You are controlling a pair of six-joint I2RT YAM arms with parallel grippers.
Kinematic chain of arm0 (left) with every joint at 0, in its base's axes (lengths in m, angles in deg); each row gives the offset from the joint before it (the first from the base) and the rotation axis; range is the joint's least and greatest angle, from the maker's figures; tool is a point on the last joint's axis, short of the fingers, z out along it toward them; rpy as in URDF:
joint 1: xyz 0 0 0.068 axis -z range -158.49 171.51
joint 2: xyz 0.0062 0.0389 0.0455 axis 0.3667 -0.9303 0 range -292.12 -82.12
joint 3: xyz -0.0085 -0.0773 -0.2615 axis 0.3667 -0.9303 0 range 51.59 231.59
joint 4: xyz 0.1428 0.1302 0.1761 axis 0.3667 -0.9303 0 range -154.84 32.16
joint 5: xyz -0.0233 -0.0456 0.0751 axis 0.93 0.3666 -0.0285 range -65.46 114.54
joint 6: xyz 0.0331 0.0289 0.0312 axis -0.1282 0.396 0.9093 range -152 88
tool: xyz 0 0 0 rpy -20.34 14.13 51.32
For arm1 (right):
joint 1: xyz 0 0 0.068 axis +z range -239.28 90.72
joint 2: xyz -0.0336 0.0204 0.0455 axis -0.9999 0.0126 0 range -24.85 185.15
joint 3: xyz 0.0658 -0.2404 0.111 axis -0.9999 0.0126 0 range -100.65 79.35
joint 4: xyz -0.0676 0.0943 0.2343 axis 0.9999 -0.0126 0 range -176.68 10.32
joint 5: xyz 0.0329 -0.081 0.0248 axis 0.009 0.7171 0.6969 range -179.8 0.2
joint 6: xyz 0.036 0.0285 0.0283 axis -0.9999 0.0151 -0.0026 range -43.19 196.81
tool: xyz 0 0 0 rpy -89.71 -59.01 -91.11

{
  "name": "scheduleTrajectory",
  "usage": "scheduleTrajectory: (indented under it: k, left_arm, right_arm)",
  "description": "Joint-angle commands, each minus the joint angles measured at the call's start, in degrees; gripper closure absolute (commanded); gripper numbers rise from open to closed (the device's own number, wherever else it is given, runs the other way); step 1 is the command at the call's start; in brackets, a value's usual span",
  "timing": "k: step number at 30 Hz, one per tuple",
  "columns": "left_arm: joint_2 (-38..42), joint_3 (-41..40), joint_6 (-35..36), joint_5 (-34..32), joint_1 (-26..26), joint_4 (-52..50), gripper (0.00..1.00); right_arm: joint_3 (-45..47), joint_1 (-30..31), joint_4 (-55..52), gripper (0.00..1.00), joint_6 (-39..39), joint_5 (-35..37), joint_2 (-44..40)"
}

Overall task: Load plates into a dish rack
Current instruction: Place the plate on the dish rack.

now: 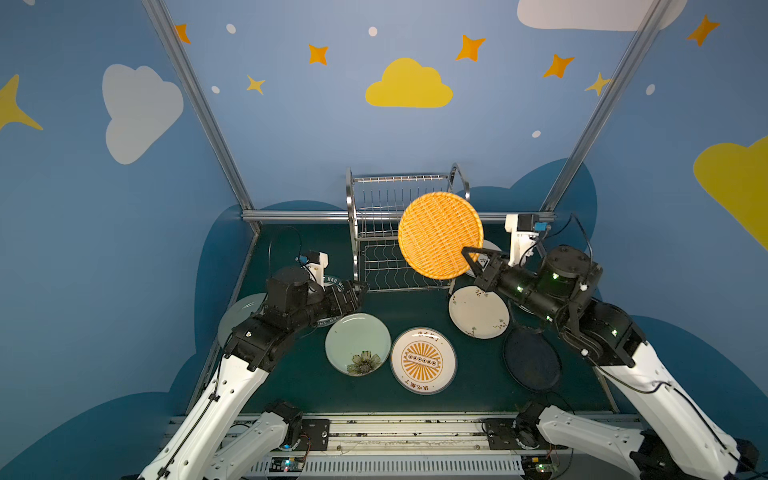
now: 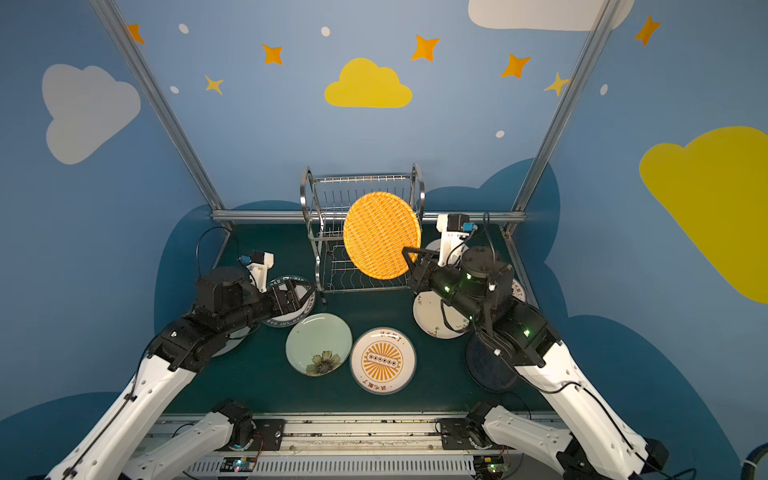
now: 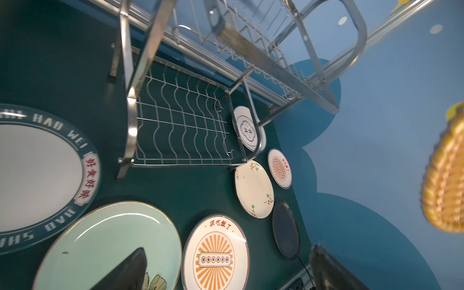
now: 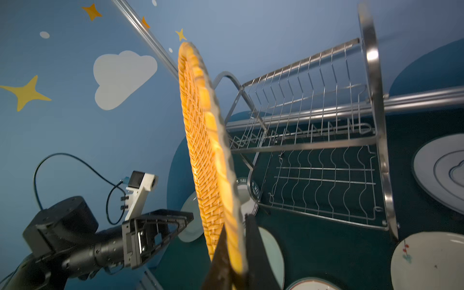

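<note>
The right gripper [image 1: 471,254] is clenched on the lower rim of the woven orange plate [image 1: 440,235], one finger on each face, as the right wrist view shows with the black fingers [image 4: 253,241] pinching the rim. The plate stands nearly on edge in the air in front of the dish rack [image 1: 374,199], level with its upper tier of upright slot wires, and in the right wrist view it appears clear of the wires rather than seated in any slot. The rack stands at the back of the dark green table [image 1: 415,305]. The left gripper [image 2: 309,295] has its jaws spread wide and holds nothing. It hovers high above the table near the green-lettered rim plate [image 3: 50,226], which lies flat just left of the rack's foot. Other plates lie flat on the table in front of the rack: a pale green flower-printed plate [image 1: 357,345], touching or just beside an orange-sunburst white plate [image 1: 423,360], a cream sprigged plate [image 1: 478,311] near the rack's right foot, and a dark navy plate [image 1: 532,357] partly under the right arm. The left wrist view also shows a white plate with a central emblem [image 3: 247,128] and a second sunburst plate [image 3: 280,168] beyond the rack's right side.
</note>
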Motion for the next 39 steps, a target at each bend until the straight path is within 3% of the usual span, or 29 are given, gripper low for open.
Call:
scheduleTrajectory:
  k: [1, 8, 17, 39]
  left_arm:
    - [0.3, 0.3, 3.3, 7.6, -0.2, 1.0, 0.00]
    - [7.2, -8.8, 3.1, 12.1, -2.7, 11.6, 0.00]
    - [8.2, -12.2, -0.7, 16.2, -8.5, 15.5, 0.00]
    - [6.7, -13.0, -3.2, 18.4, -11.1, 17.3, 0.00]
  right_arm:
    - [-7.9, 0.0, -2.9, 1.00, 6.4, 9.5, 5.5]
    - [-24.7, -1.5, -9.0, 1.00, 15.3, 22.9, 19.3]
    - [-36.0, -4.2, -12.1, 1.00, 22.2, 30.5, 31.1]
    - [-44.9, -6.9, -15.1, 1.00, 23.5, 35.1, 44.9]
